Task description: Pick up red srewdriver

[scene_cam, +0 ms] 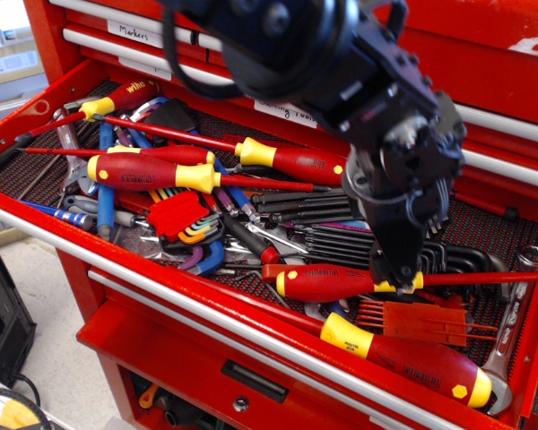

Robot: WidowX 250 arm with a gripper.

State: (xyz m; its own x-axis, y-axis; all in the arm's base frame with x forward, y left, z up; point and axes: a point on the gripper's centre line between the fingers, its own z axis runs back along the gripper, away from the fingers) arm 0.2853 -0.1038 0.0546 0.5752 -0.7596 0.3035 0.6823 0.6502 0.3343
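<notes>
Black pincer (396, 269) at red srewdriver (327, 282) collar, open tool drawer (36, 116)
</notes>
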